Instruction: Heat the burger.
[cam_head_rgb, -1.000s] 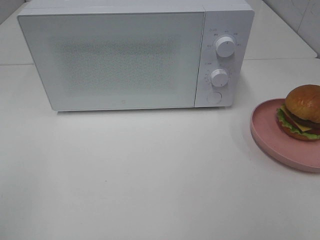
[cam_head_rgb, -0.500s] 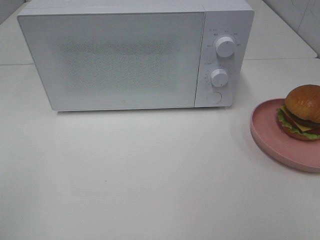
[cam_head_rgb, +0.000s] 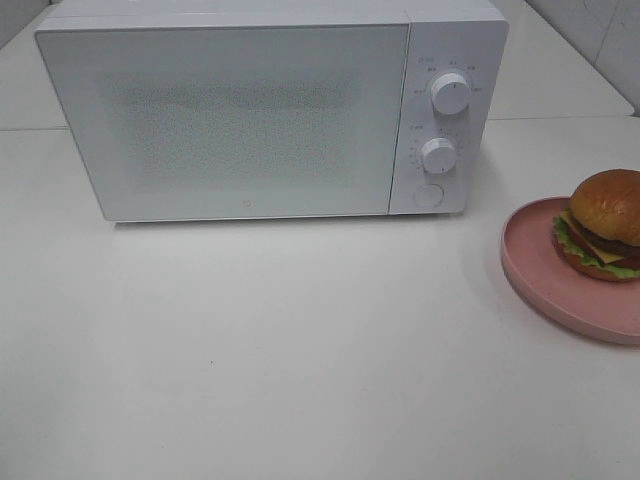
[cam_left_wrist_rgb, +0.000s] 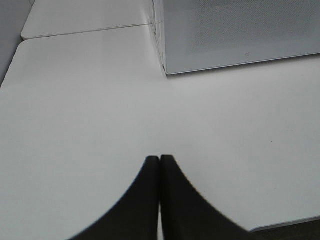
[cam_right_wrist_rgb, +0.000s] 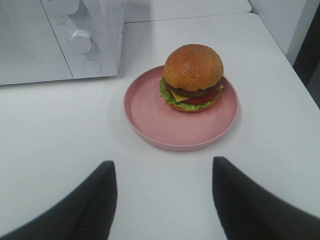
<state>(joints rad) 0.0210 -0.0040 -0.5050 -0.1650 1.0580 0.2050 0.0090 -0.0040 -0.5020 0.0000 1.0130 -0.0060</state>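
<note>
While burger (cam_right_wrist_rgb: 193, 75) sits near plate (cam_right_wrist_rgb: 150, 120) rim, right hand (cam_right_wrist_rgb: 162, 175) spread, left hand (cam_left_wrist_rgb: 159, 162) pressed together

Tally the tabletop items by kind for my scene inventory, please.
microwave: 1
pink plate: 1
burger: 1
Total: 3

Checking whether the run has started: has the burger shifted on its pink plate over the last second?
No. The burger sits at the same spot on the pink plate, equally far right of the microwave in every high view.
</note>
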